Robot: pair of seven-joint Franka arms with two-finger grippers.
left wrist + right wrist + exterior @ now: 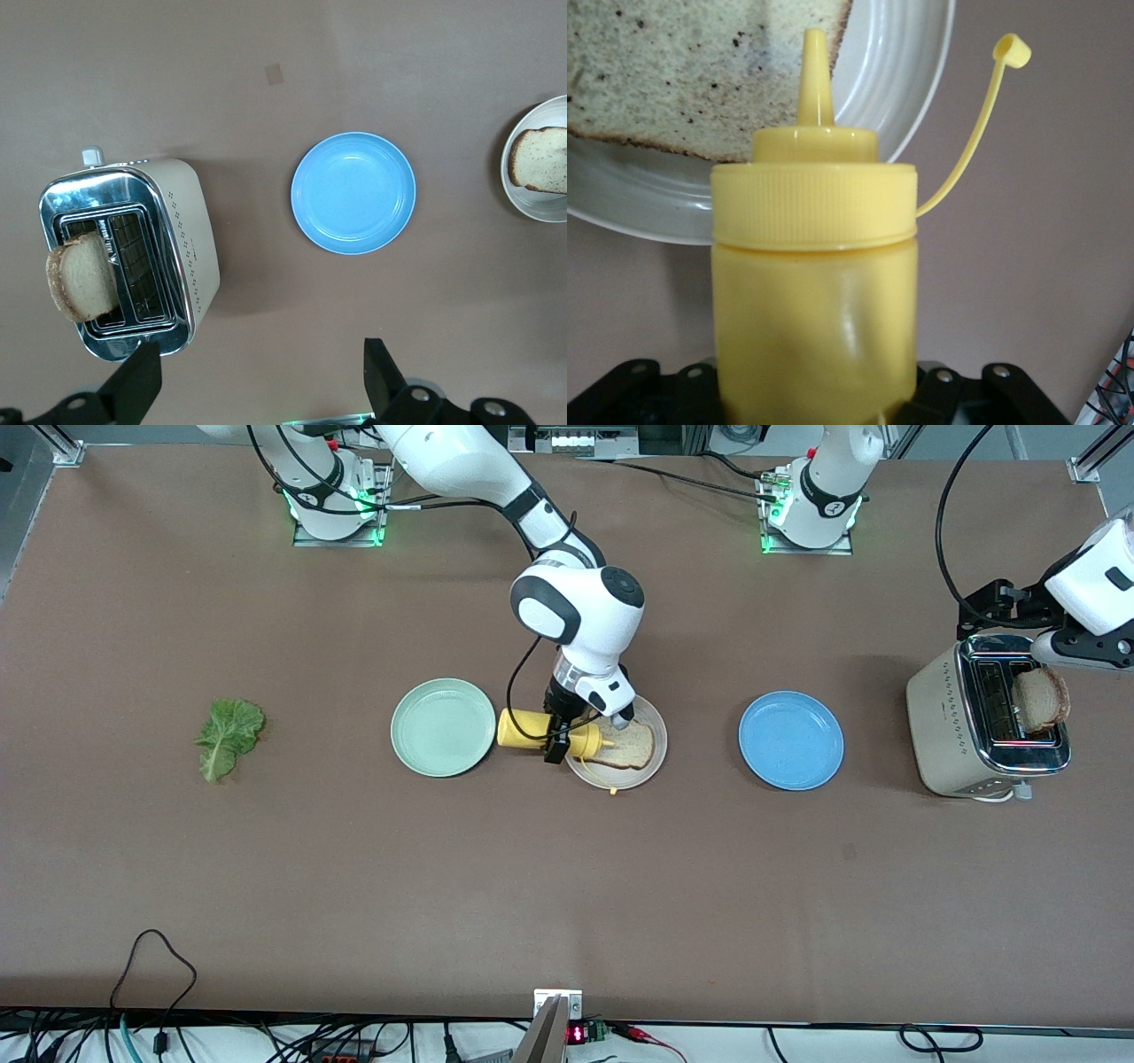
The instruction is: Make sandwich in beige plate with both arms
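One toast slice [631, 746] lies on the beige plate [620, 777] at mid-table. My right gripper [560, 737] is shut on a yellow squeeze bottle [523, 729] held on its side, nozzle over the plate's rim by the toast. In the right wrist view the bottle [813, 292] fills the gripper [815, 398], its cap [1013, 49] dangling open to the side of the nozzle. A second toast slice [1044, 698] stands in the toaster [939, 717]. My left gripper [1005, 602] hangs open above the toaster [190, 248], holding nothing. The lettuce leaf [229, 735] lies toward the right arm's end.
A mint-green plate [443, 726] sits beside the beige plate toward the right arm's end. A blue plate [790, 740] lies between the beige plate and the toaster. Cables run along the table edge nearest the front camera.
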